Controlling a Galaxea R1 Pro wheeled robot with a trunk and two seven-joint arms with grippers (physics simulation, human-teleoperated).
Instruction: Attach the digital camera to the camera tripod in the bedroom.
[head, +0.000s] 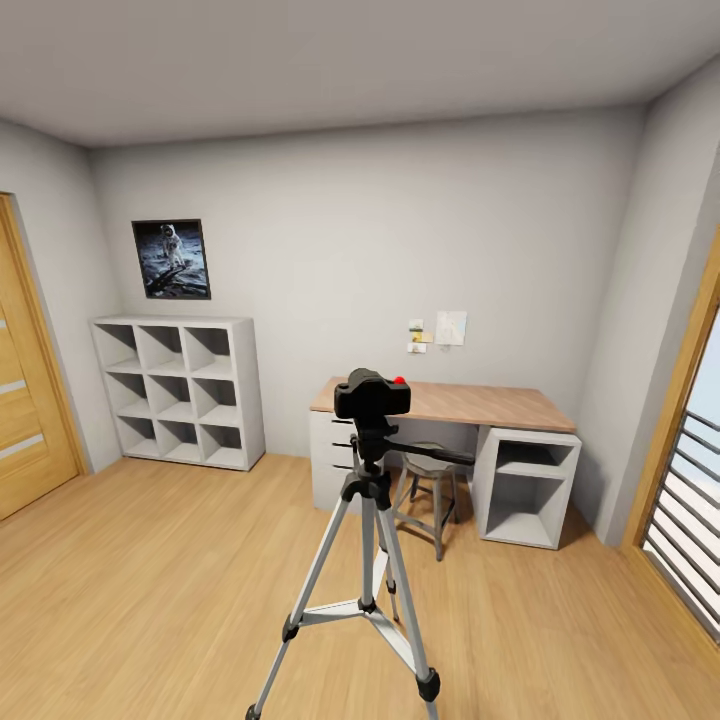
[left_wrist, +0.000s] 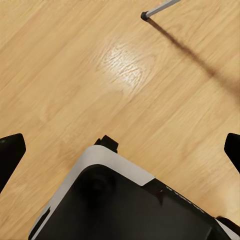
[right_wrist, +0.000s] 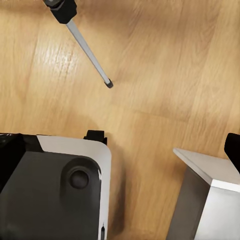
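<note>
On the wood plank floor (head: 180, 570) of the bedroom, straight ahead of me, the camera tripod (head: 367, 560) stands upright on its three spread legs, and the digital camera (head: 372, 396) already sits on its head, level, red button up. I judge the attaching done, or all but done. The tripod's long axis runs plumb from floor to camera; its black pan handle (head: 432, 453) sticks out toward the desk (head: 470, 402) by the far wall.

My arms hang low beside my base. From the left wrist I see one tripod foot (left_wrist: 144, 16) on the planks, well clear of my left gripper (left_wrist: 120, 150). From the right wrist another foot (right_wrist: 108, 84) lies nearer my right gripper (right_wrist: 120, 145), so the right arm seems nearer.

Both grippers' fingertips stand wide apart, holding and touching nothing.
</note>
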